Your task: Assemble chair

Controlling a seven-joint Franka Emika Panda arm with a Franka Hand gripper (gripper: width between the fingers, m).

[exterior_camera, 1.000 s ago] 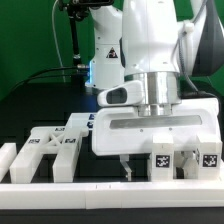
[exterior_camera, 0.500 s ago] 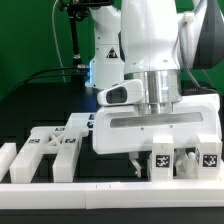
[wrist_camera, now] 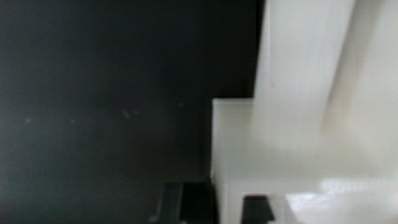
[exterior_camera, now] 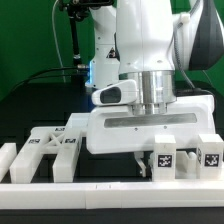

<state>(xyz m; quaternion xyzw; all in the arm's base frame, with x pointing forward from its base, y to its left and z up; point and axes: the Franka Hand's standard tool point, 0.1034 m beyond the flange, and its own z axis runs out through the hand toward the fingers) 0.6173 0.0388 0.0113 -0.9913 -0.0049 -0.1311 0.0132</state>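
Where the arm (exterior_camera: 150,45) leans low over the surface (exterior_camera: 30,112), its pincer (exterior_camera: 143,168) stands closed just beside a tagged white chair block (exterior_camera: 162,160).

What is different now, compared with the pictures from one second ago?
The tool closed its jaws, and the arm shifted slightly toward the exterior view's left. Whether the tool grips a white part is not clear. The right-hand tagged chair part shifted slightly to the right.
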